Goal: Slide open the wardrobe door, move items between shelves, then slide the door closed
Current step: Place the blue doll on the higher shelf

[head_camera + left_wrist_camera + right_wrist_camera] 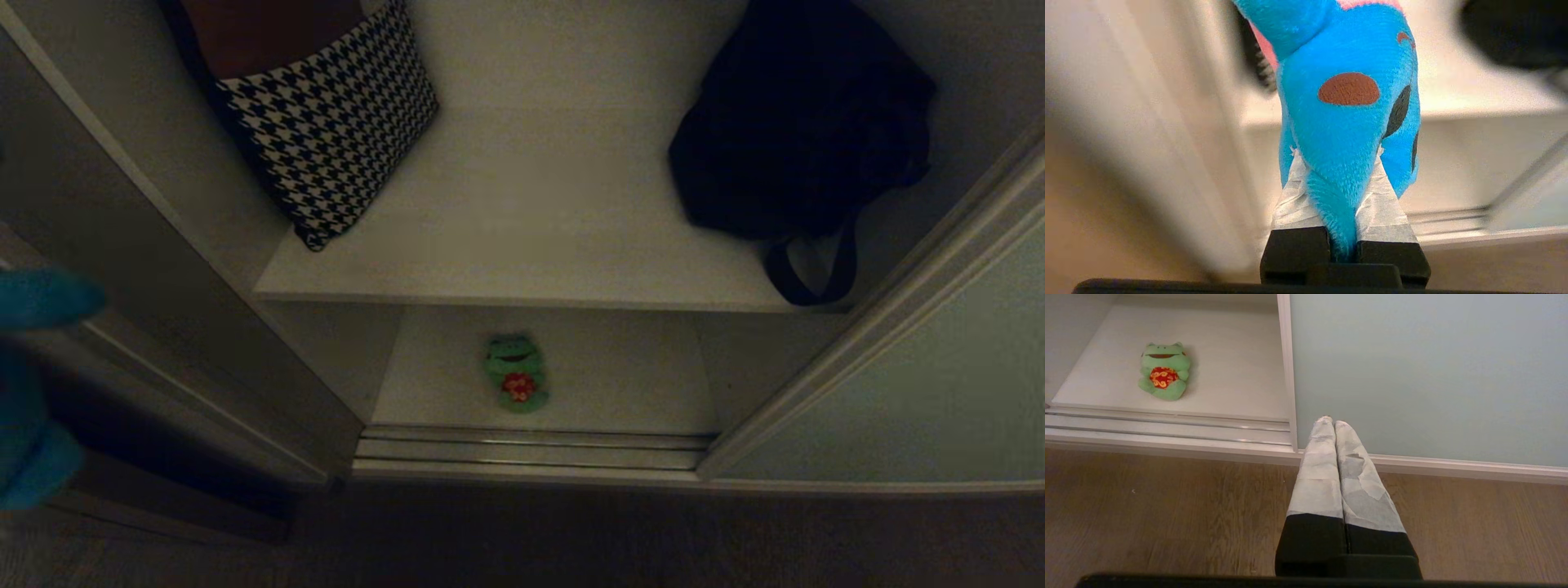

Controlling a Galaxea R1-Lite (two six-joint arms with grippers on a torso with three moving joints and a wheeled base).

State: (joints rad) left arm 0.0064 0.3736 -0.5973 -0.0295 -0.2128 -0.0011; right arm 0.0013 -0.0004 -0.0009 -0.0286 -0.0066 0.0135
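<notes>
The sliding wardrobe door (939,384) is standing pushed aside at about 4 o'clock in the head view, so the opening step looks done. The move between shelves seems to be under way: the left gripper (1343,192) is clamping its tape-wrapped fingers (1294,200) on the teal-blue plush toy (1347,122), which is showing at 9 o'clock of the head view, outside the compartment. The green plush toy (516,371) is lying on the lower shelf (637,384), near 6 o'clock, apart from everything else. Placing the blue toy, perhaps shifting the green one, and closing the door are still to come (my reading, not something shown).

The toys are looking soft and short-piled, squashing easily under a pinch; the blue one is carrying brown and dark spots and a pink patch. The upper shelf (531,245) is a flat, matte white board, bearing a houndstooth cushion (335,122) at 11 o'clock and a limp black bag (800,122) at 1 o'clock. The right gripper (1334,424) is hanging over the wooden floor (1167,514), fingers pressed together, gripping nothing.
</notes>
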